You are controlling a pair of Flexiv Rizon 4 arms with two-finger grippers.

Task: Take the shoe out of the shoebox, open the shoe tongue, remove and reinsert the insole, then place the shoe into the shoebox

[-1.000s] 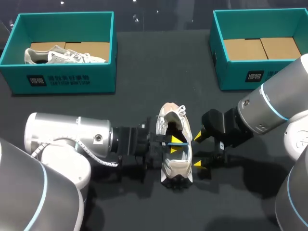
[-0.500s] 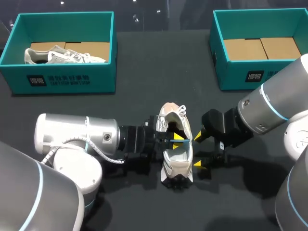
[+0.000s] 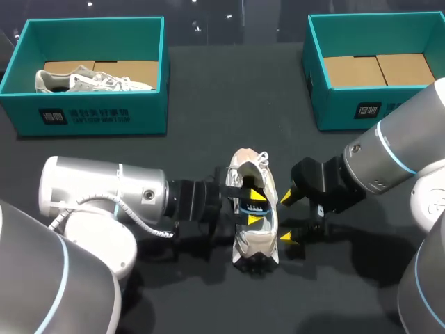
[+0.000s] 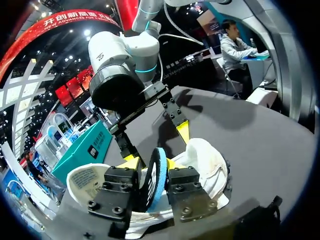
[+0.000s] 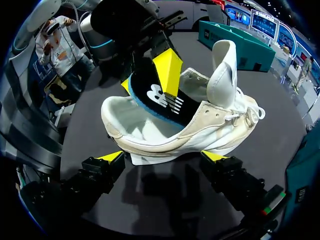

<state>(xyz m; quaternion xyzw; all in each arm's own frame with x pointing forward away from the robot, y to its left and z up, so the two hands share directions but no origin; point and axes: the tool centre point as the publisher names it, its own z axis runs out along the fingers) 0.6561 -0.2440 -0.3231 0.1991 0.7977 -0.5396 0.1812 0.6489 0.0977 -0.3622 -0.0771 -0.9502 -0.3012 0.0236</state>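
Left tool (image 3: 256, 208) grips the insole (image 5: 160, 101); right tool (image 3: 286, 217) flanks shoe (image 3: 256, 245), shoeboxes (image 3: 97, 115) apart.

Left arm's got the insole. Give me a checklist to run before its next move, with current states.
1. Left gripper shut on the insole: ok, a finger on each face.
2. Insole free of the shoe: not ok, its lower edge sits inside the opening.
3. Tongue open: ok, standing upright.
4. Shoe on its sole on the table: ok.
5. Right gripper bracing the shoe: cannot tell; open, tips beside the sole, contact unclear.
6. Teal shoebox on my right free: ok, only its cardboard floor shows.
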